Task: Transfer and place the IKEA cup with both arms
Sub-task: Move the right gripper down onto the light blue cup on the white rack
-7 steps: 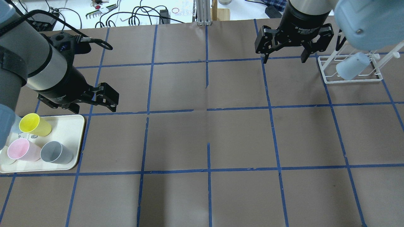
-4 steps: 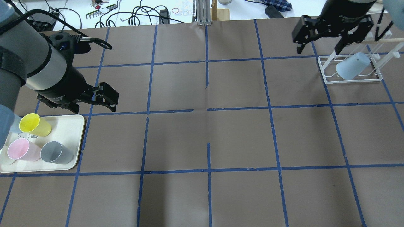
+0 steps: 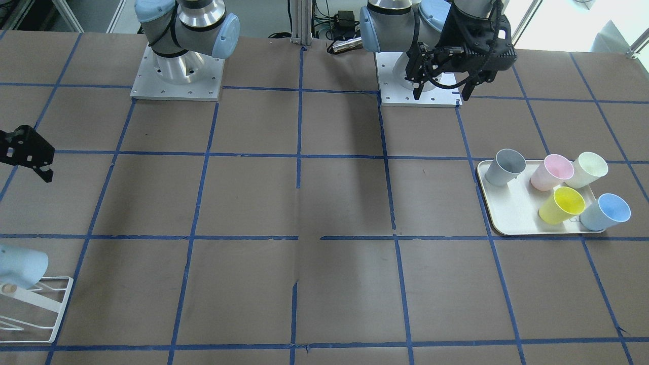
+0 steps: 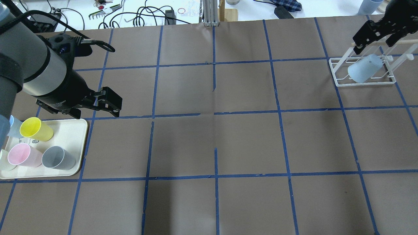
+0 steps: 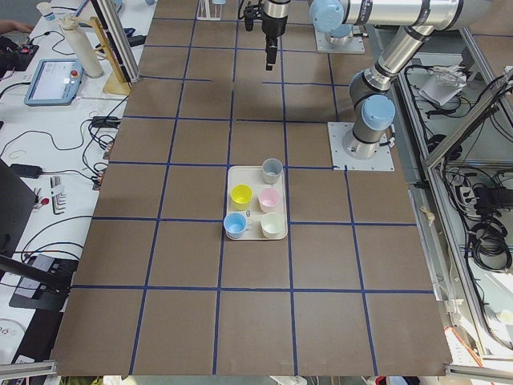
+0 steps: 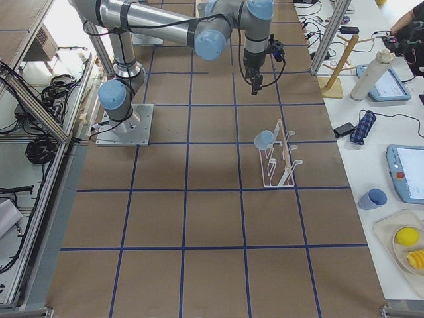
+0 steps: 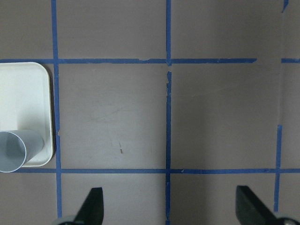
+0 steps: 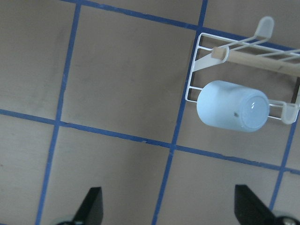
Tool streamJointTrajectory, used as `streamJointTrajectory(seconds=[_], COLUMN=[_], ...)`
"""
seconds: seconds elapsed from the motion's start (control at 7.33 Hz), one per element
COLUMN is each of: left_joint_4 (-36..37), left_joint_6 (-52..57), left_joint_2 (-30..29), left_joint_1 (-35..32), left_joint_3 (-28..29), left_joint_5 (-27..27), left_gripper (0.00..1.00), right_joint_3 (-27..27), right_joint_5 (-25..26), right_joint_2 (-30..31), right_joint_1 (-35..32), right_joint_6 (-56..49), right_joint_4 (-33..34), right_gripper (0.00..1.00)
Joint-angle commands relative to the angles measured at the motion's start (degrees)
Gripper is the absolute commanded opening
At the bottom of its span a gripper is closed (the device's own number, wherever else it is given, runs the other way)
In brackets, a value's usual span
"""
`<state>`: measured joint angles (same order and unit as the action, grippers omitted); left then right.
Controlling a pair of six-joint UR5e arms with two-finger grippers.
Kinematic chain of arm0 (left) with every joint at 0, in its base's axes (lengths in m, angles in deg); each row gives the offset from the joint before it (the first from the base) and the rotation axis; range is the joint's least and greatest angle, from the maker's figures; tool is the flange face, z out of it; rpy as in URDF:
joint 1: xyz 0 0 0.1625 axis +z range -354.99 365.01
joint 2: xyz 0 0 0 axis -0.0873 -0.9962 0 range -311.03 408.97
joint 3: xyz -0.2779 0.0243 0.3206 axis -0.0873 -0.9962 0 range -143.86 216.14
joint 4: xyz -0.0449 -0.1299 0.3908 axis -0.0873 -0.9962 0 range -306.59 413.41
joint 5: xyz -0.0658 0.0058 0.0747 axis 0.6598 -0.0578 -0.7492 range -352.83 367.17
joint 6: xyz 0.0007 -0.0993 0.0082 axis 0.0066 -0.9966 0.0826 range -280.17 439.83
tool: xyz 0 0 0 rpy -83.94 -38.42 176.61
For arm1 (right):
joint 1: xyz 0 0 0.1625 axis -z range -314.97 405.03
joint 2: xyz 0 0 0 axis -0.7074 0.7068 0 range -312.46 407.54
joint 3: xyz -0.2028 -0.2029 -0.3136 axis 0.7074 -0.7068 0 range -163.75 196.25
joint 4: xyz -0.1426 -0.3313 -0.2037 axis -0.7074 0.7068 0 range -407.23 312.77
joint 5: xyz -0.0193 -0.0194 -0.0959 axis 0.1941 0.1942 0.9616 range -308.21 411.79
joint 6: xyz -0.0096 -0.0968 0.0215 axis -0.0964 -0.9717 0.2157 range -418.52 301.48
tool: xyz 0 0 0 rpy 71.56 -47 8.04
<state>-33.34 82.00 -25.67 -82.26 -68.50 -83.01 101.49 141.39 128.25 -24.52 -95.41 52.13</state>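
A pale-blue IKEA cup [image 4: 364,68] hangs tilted on a peg of the white wire rack [image 4: 365,84] at the far right. It also shows in the right wrist view [image 8: 232,112], bottom up. My right gripper [image 4: 375,42] is open and empty, high above the rack's far side, clear of the cup. A second blue cup [image 3: 606,211] stands on the cream tray [image 4: 70,130] at the left. My left gripper [image 4: 94,109] is open and empty, hovering beside the tray's far right corner.
The tray also holds a yellow cup [image 4: 36,129], a pink cup [image 4: 23,155], a grey cup [image 4: 58,158] and a whitish cup [image 3: 588,169]. Brown paper with a blue tape grid covers the table. Cables and tools lie beyond its far edge.
My right gripper has moved right and away from the table's middle, ending above the rack. The cup on the rack has stayed put. The left arm has barely shifted.
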Motion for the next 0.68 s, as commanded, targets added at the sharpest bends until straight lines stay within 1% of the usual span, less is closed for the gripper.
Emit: streamJointTrajectory(seconds=[0.0,0.14,0.27,0.41,0.55], left_joint_4=[0.9,1.8,2.5,2.5,2.5], left_joint_6=[-0.1,-0.6,-0.4,-0.8,-0.7], left_joint_2=[0.8,1.8,2.2,2.1,2.0], left_joint_1=[-0.1,-0.1,-0.1,0.2,0.3], left_joint_3=[-2.7,-4.1,-4.6,-4.6,-4.3], left_joint_5=[-0.1,0.0,-0.1,0.2,0.4], left_gripper=[1.00,1.00,1.00,1.00,1.00], right_joint_3=[0.1,0.1,0.1,0.1,0.1], right_joint_5=[-2.0,-3.2,-4.3,-4.3,-5.6], right_joint_2=[-4.3,-5.8,-7.6,-9.4,-10.0], right_joint_1=[4.7,6.7,8.1,8.2,8.2], right_joint_6=[-20.8,-32.4,-41.9,-49.8,-54.2], right_joint_4=[4.4,5.6,7.5,8.1,8.9], right_gripper=[1.00,1.00,1.00,1.00,1.00])
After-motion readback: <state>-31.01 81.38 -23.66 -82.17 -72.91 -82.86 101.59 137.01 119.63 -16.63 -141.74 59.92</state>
